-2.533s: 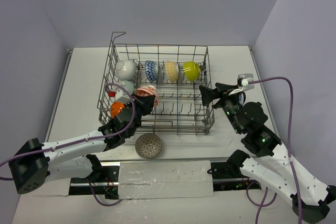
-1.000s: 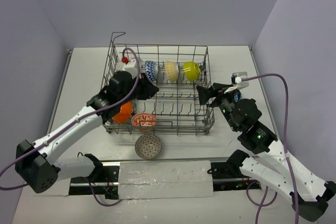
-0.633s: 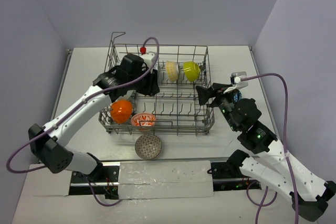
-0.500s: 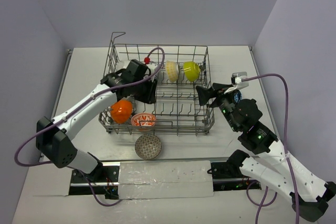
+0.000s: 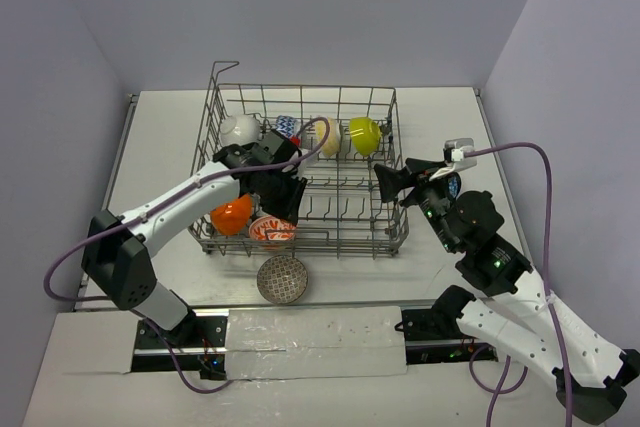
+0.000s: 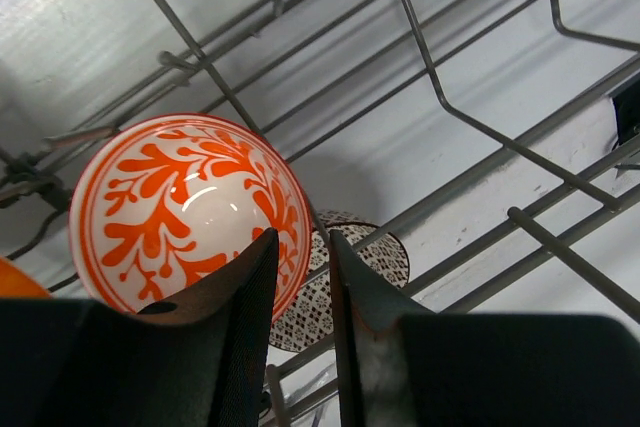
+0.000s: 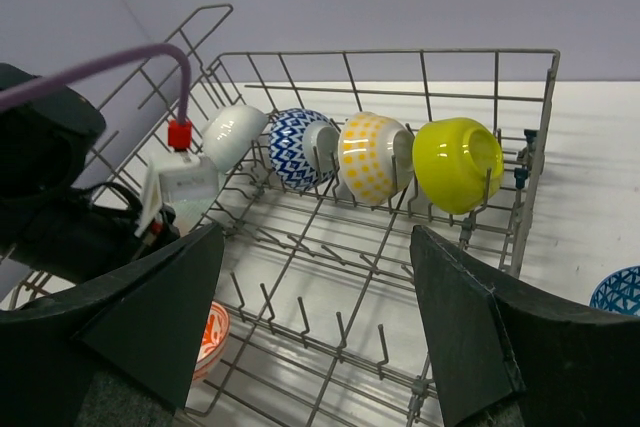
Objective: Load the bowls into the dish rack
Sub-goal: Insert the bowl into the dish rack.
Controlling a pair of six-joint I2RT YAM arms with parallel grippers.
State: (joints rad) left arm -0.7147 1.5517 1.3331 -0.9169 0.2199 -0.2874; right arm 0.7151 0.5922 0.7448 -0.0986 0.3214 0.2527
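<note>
Red-white bowl (image 6: 185,212) lies mouth-up, near left in the dish rack (image 5: 310,88) — left gripper (image 6: 303,247) slightly parted over its rim, so I judge it released; right gripper (image 7: 315,317) spread, empty.

A: Where is the dish rack (image 5: 340,238)?
B: At mid-frame, on the white table (image 5: 150,147). Its upper row holds a white bowl (image 5: 240,128), a blue patterned bowl (image 5: 287,125) partly behind a purple cable (image 5: 322,125), a pale yellow bowl (image 5: 329,139) and a lime bowl (image 5: 364,134).
A: And the lower left?
B: An orange bowl (image 5: 232,214) and a red-white bowl (image 5: 272,231) are inside the rack, with the left gripper (image 5: 287,209) just above the red-white one. A grey patterned bowl (image 5: 283,278) lies on the table below the rack.
</note>
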